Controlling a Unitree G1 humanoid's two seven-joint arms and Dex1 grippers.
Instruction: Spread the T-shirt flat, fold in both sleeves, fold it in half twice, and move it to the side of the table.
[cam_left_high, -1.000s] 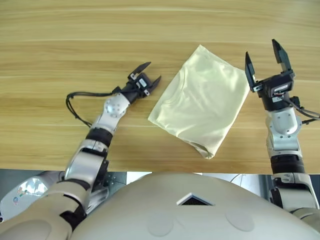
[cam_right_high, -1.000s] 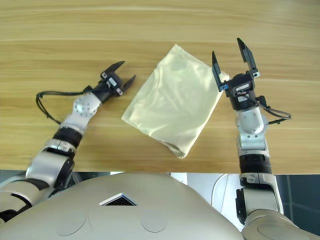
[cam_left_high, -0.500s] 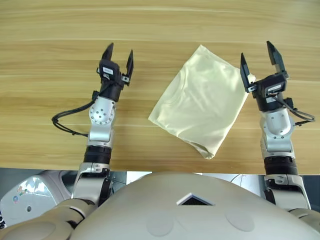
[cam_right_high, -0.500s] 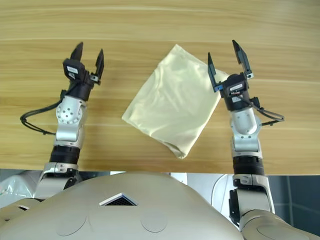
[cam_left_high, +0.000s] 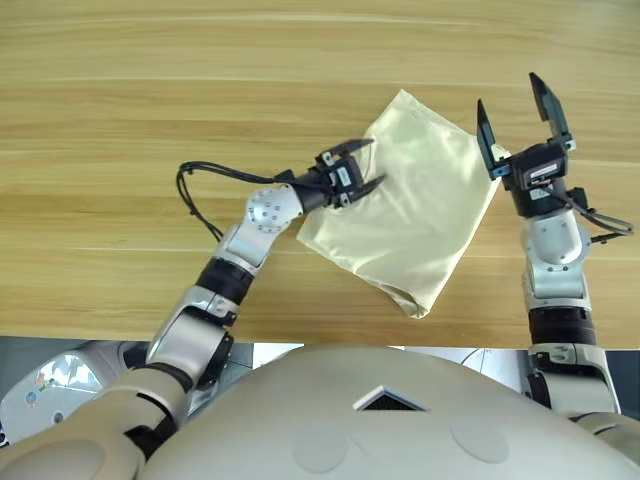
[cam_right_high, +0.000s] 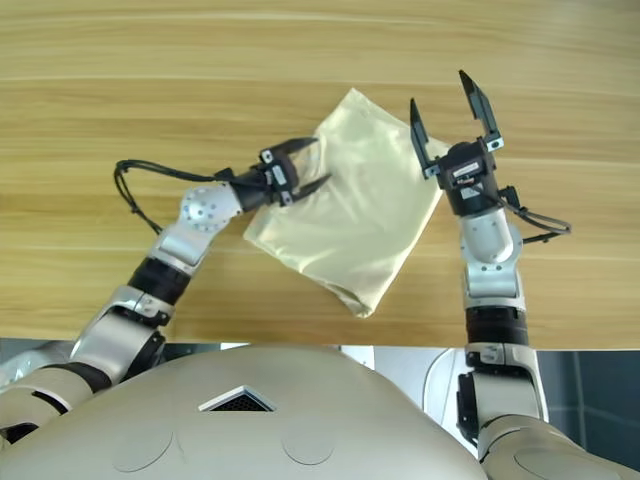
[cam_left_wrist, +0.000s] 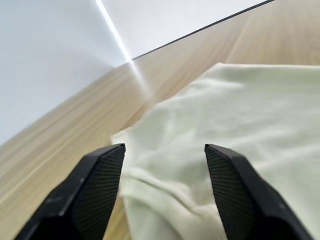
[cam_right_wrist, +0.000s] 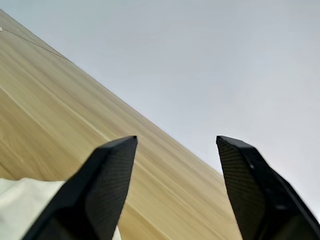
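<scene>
Head views: a folded pale-yellow fabric T-shirt (cam_left_high: 420, 210) lies slantwise on the light wooden worktop (cam_left_high: 150, 80). The left gripper (cam_left_high: 376, 160), spread open, hangs over its edge, the nearer one. The right gripper (cam_left_high: 508, 100), also spread, stands just beside the opposite edge. Left wrist view: cloth directly ahead

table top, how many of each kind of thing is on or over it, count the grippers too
T-shirt: 1, pale yellow, folded
grippers: 2, the left gripper and the right gripper, both open
total: 3
</scene>
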